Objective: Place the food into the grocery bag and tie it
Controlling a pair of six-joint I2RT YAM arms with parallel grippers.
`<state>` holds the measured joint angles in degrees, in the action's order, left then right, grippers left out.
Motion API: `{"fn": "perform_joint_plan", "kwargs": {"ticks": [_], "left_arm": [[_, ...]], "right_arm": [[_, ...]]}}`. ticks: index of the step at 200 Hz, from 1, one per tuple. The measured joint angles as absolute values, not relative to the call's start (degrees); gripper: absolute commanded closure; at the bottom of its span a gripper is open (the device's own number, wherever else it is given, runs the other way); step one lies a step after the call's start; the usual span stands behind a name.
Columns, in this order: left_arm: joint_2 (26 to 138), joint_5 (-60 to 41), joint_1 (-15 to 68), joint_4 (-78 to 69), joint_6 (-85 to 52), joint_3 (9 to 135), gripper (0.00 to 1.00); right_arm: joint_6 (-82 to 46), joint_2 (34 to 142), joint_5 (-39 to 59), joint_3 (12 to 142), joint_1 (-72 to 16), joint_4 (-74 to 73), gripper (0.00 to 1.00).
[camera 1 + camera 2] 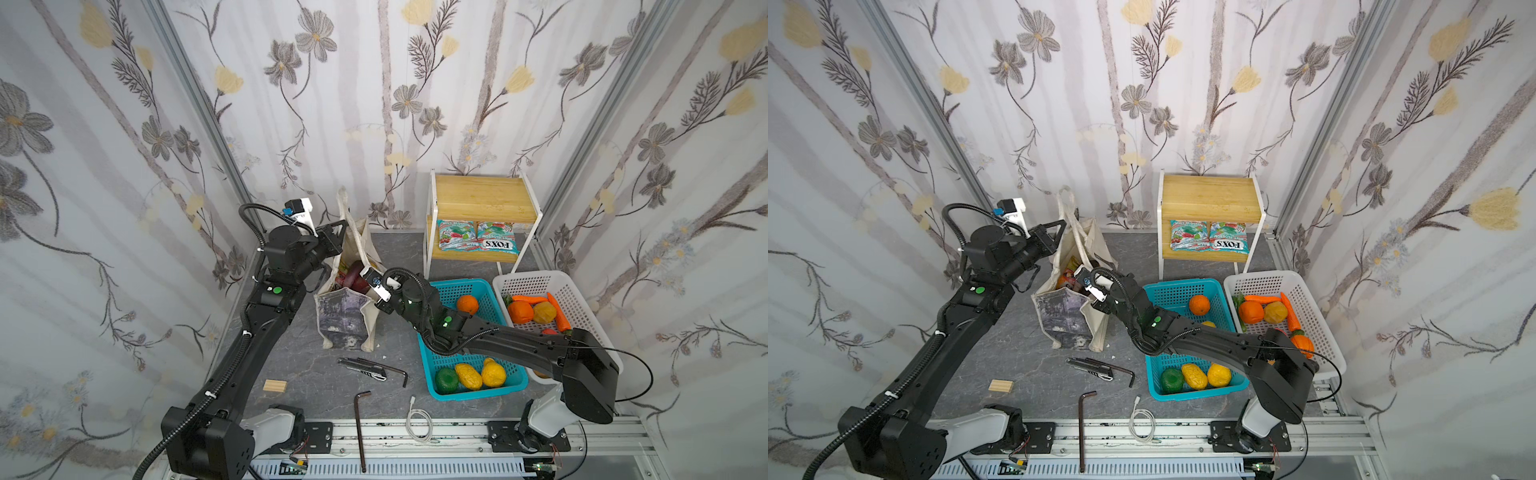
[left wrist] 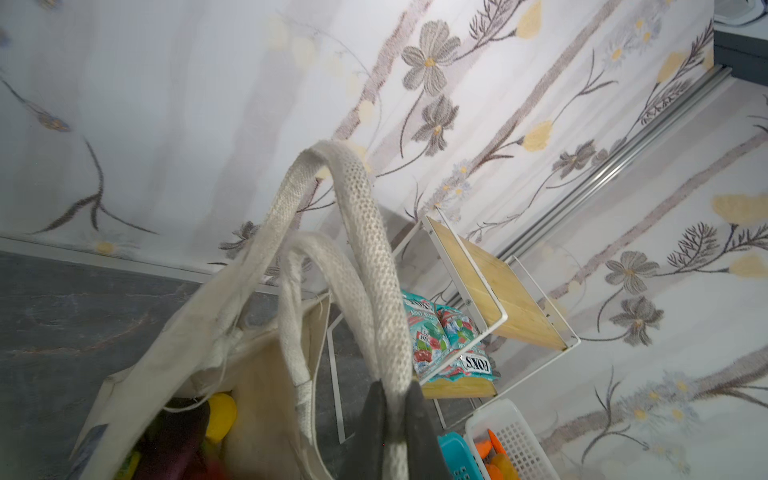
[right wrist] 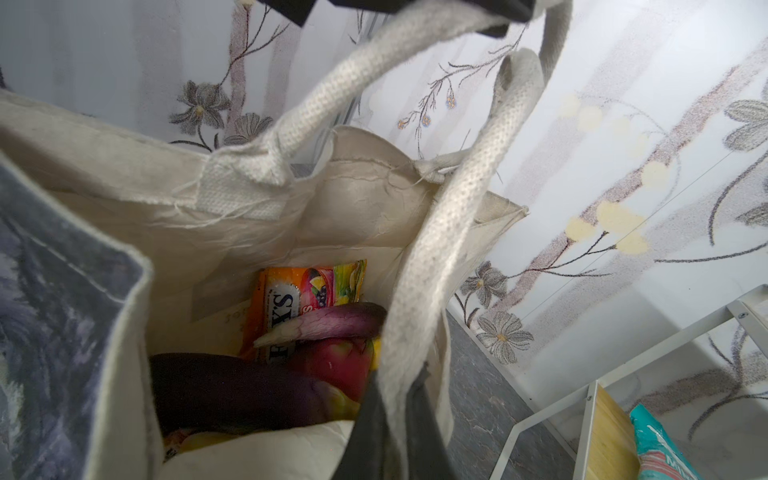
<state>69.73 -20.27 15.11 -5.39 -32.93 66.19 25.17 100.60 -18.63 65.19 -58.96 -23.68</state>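
The grocery bag (image 1: 347, 318), a cream tote with a grey-purple print, stands open on the dark table in both top views. Its two long handles (image 2: 361, 216) rise above it. My left gripper (image 2: 394, 388) is shut on one handle strap, up by the bag's far left side (image 1: 337, 232). My right gripper (image 3: 397, 376) is shut on the other handle strap at the bag's right rim (image 1: 365, 275). Food lies inside the bag: an orange snack packet (image 3: 307, 295), a purple eggplant (image 3: 232, 390), a pink dragon fruit (image 3: 336, 361) and a yellow lemon (image 2: 222, 411).
A turquoise basket (image 1: 478, 391) and a white basket (image 1: 528, 275) hold toy produce on the right, under my right arm. A wooden shelf rack (image 1: 482, 199) with teal packets (image 1: 478, 237) stands behind. A box cutter (image 1: 361, 368), hex keys (image 1: 360, 428), wood block (image 1: 275, 385) and cable (image 1: 419, 424) lie in front.
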Motion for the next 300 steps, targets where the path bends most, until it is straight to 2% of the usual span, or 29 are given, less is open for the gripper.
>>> {"fn": "perform_joint_plan", "kwargs": {"ticks": [14,35,69,92,123,145,195,232,285,300], "left_arm": [[70.6,-22.7,16.7,-4.3,-32.4,66.8,0.79],[71.0,-24.6,17.1,-1.9,-31.4,67.0,0.69],[69.7,-23.0,17.1,0.9,-29.7,67.0,0.63],[68.9,-21.0,17.1,2.0,-29.5,68.0,0.46],[68.6,-19.6,17.0,2.0,-30.0,69.8,0.42],[68.3,-17.8,16.3,2.0,-31.0,70.1,0.26],[68.3,-13.0,11.5,2.3,-32.7,69.6,0.29],[72.7,-18.2,11.2,2.3,-33.3,71.8,0.32],[76.7,-19.5,9.4,2.8,-38.3,73.4,0.31],[78.2,-19.8,9.4,3.0,-40.2,75.5,0.33]], "right_arm": [[25.1,100.8,-18.5,65.2,-58.8,-24.0,1.00],[24.9,101.0,-18.4,65.2,-58.7,-24.2,1.00],[24.3,100.9,-18.7,65.3,-58.1,-24.7,1.00],[24.1,100.6,-18.9,65.3,-58.0,-25.5,1.00],[23.4,100.1,-18.8,65.3,-58.0,-26.3,1.00],[23.4,99.9,-18.8,65.1,-58.0,-26.5,1.00],[23.1,99.9,-18.0,64.4,-58.2,-27.0,1.00],[25.0,100.0,-16.0,63.5,-58.3,-26.4,1.00],[27.0,100.4,-16.0,61.3,-58.5,-27.7,1.00],[27.5,100.4,-16.0,61.1,-58.5,-28.4,1.00]]}}
